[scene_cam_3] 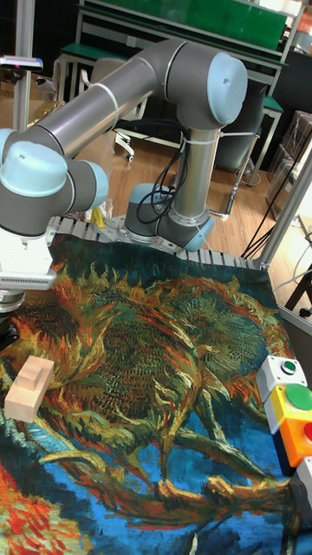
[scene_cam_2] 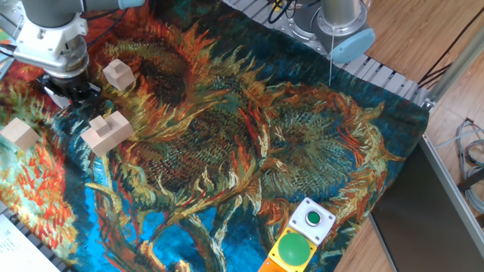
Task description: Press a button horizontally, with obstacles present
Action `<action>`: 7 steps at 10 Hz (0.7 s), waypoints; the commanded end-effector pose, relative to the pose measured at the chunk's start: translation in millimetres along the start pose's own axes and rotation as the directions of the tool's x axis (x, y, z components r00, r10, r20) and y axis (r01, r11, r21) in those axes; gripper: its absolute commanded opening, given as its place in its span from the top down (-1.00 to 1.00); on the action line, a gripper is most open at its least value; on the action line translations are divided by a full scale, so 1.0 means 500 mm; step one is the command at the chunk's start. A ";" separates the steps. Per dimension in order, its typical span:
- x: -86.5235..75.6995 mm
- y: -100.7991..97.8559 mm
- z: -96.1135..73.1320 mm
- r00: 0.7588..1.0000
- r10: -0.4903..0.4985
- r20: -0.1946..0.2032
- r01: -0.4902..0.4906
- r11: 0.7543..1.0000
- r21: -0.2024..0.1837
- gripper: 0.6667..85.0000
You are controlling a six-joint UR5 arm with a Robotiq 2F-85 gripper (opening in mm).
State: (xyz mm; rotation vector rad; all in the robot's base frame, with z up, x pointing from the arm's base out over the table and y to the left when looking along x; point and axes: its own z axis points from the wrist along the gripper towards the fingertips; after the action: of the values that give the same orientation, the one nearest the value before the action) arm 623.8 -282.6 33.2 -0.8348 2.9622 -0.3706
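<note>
My gripper is low over the cloth at the far left, its black fingers mostly hidden under the grey wrist, so no gap or contact shows. A small red and white piece, apparently the button's box, peeks out just left of the fingers, and the button face itself is hidden. The obstacles are pale wooden blocks. One cube lies right of the gripper. The notched piece lies in front of it. Another cube sits near the left edge.
A white box with a green button and a yellow box with a green dome stand at the cloth's near right corner. The arm's base is at the back. The sunflower cloth covers the table.
</note>
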 end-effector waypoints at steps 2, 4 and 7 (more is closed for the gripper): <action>0.014 -0.018 0.016 1.000 -0.009 0.014 0.009 1.000 -0.001 0.98; 0.026 -0.033 0.020 1.000 -0.026 -0.003 0.026 0.999 0.023 0.98; 0.020 -0.024 0.015 1.000 -0.023 -0.005 0.023 0.999 0.024 0.98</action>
State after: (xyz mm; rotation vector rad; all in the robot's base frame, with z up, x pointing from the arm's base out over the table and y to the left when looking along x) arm 622.0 -299.7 28.4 -0.8747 2.9505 -0.4098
